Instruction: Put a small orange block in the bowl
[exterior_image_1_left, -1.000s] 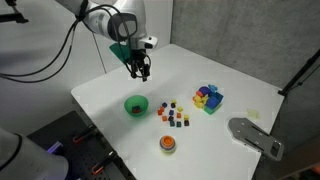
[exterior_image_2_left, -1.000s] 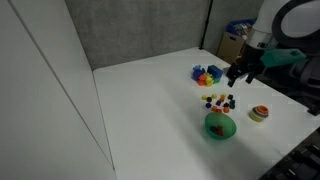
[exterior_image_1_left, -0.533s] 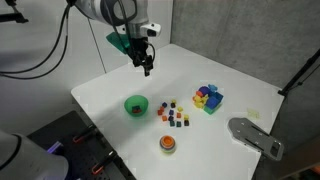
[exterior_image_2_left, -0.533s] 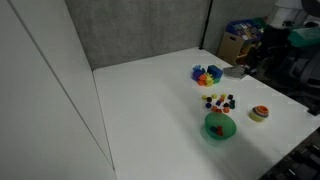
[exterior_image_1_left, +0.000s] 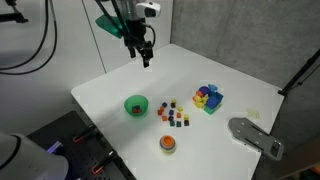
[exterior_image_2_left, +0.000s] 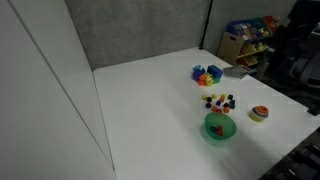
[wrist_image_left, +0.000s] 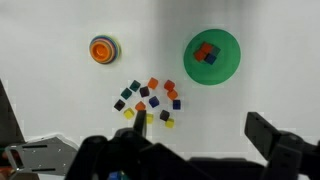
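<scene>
Your arm hangs high over the middle of the white table (exterior_image_1_left: 230, 75), wrist turned so the gripper (exterior_image_1_left: 146, 60) points straight down, well clear of everything below. In the wrist view the gripper (wrist_image_left: 188, 158) fills the bottom edge, its two dark fingers (wrist_image_left: 272, 136) spread wide with a few loose cubes on the table between them, nothing held. The green bowl (wrist_image_left: 228, 72) sits well apart from your fingers, and inside it lie small orange blocks (wrist_image_left: 202, 52), touching what looks like a blue cube (wrist_image_left: 211, 58), though at this size the colours blur a little. The first exterior view shows the bowl (exterior_image_1_left: 136, 105) (exterior_image_2_left: 220, 127) near the table's left edge. The loose cubes (wrist_image_left: 148, 100) lie scattered beside it, the orange cup (wrist_image_left: 103, 49) further off, the grey metal plate beyond.
</scene>
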